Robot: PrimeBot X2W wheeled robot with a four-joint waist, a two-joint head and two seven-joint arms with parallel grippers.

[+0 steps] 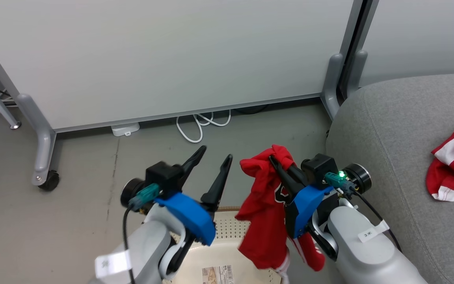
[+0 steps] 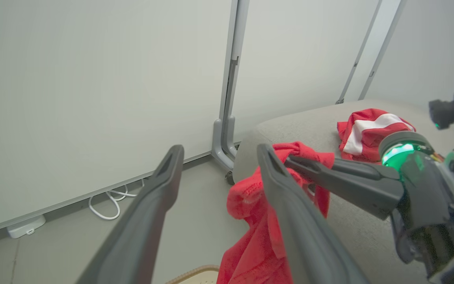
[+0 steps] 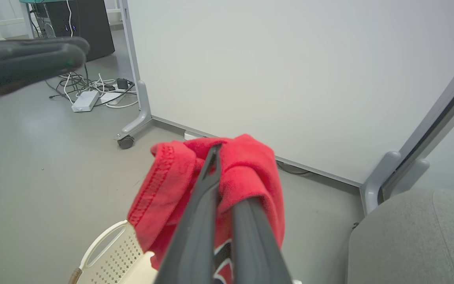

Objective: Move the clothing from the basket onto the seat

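A broad white partition panel [image 1: 164, 55] in a grey metal frame stands across the back of the room. At the panel's left end a grey foot [image 1: 43, 150] reaches forward and ends in a black caster [image 1: 50, 180]. In front of the panel lies a smooth, dull grey floor [image 1: 53, 221], faintly scuffed. Just under the panel's lower edge lie a small white power block [image 1: 125, 129] and a looped white cable [image 1: 207, 120]. At the panel's right end a grey upright post [image 1: 349, 39] joins it to a second white panel [image 1: 420, 35]. Beyond the panel's left end stands a dark cabinet [image 3: 89, 23], with a white power strip [image 3: 86, 101] among tangled cables on the floor nearby. The light is soft and even.
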